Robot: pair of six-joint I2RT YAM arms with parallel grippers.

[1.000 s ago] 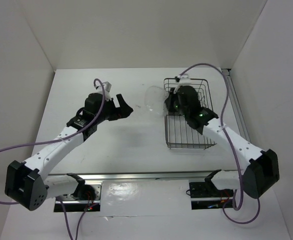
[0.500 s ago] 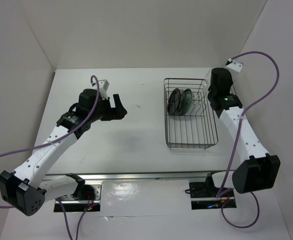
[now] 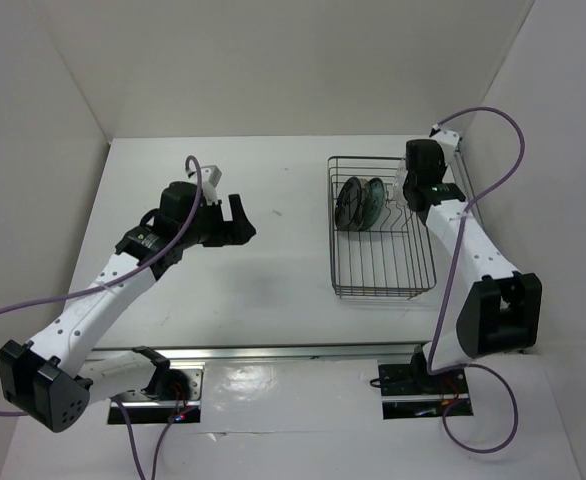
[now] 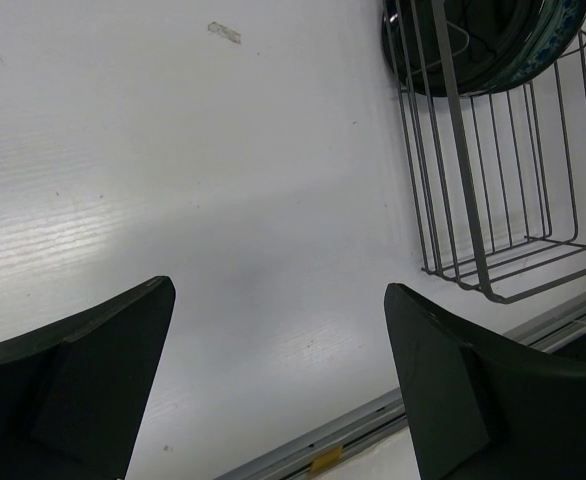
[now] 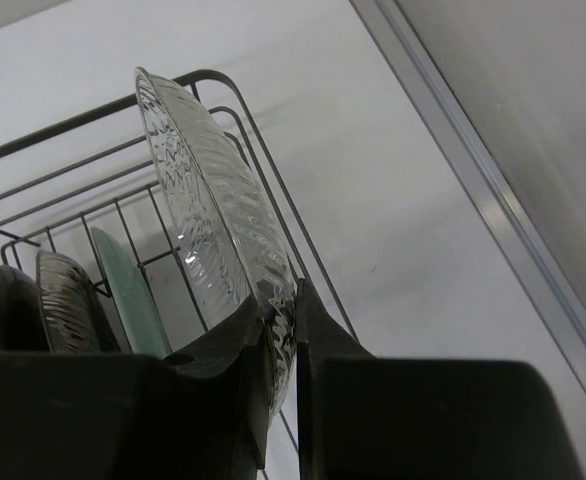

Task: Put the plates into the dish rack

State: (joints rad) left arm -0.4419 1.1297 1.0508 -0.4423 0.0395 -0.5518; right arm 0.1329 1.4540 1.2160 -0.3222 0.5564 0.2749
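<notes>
Clearly, the right gripper [image 5: 281,335] was clamped on the lower rim of the clear glass plate [image 5: 208,200]. Its two dark fingers [image 5: 241,345] pinched only a narrow strip of the ribbed glass. The plate stood on edge above them, leaning a little to the left in the wrist view. It hung over the far right corner of the dish rack [image 3: 334,240] and was not yet seated between any dividers.

We judged the step in hand to be lowering this plate into a free slot. To do it well, we would have kept the plate edge-on and parallel to the dividers. We would have brought it straight down and let go only once its lower rim rested on the floor wires. With so little glass in the pinch, we thought a tilt or a knock against a wire could swing or slip the plate.

Just beside it in the rack, the teal-blue plate [image 3: 373,197] and the black plate [image 3: 350,204] stood upright, so the free slots lay on its own side. We could not pick out the beige one for certain.

Well apart, the left gripper [image 4: 278,380] hovered over the white table [image 3: 273,170] with its fingers spread wide and nothing between them.
</notes>
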